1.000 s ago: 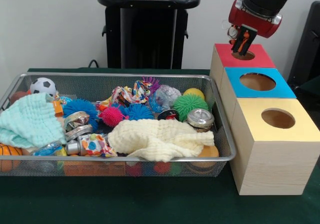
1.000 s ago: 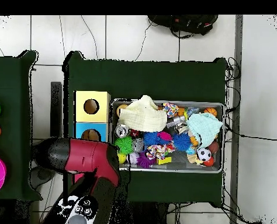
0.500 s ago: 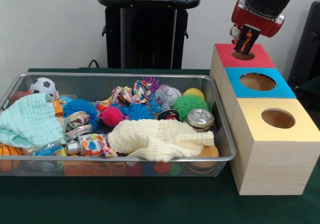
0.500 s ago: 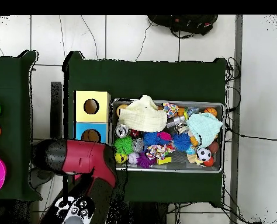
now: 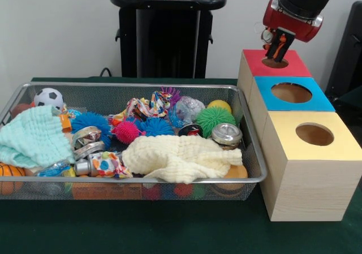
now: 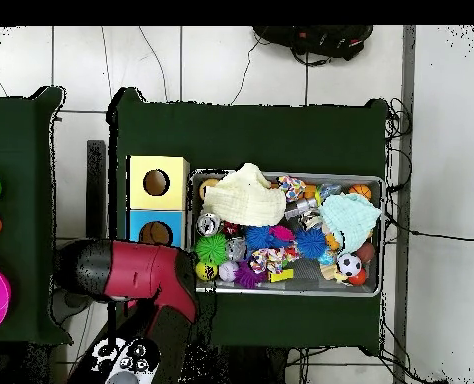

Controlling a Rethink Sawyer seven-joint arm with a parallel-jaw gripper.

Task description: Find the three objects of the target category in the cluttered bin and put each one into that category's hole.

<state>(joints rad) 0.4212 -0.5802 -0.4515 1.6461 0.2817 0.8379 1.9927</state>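
A: Gripper (image 5: 277, 47) where?
B: Poised directly above the red box's hole (image 5: 275, 63), fingers close together around something orange; hard to tell what.
A: And the wire-mesh bin (image 5: 254, 162)?
B: Left of the boxes, heaped with spiky balls, cloths, tins.

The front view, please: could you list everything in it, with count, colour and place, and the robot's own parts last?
wire bin: one, silver mesh, on the green table, left of the boxes
boxes: three, wooden, in a row right of the bin; red top farthest, blue top middle, yellow top nearest, each with a round hole
cloths: two; cream cloth at bin's near right, mint cloth at left
spiky balls: at least four; green, pink, two blue, mid bin
soccer ball: one, black and white, far left corner
yellow ball: one, far right
metal tins: several, silver, one near right
gripper: one, red and black arm, over the red box's hole, something orange between its fingers
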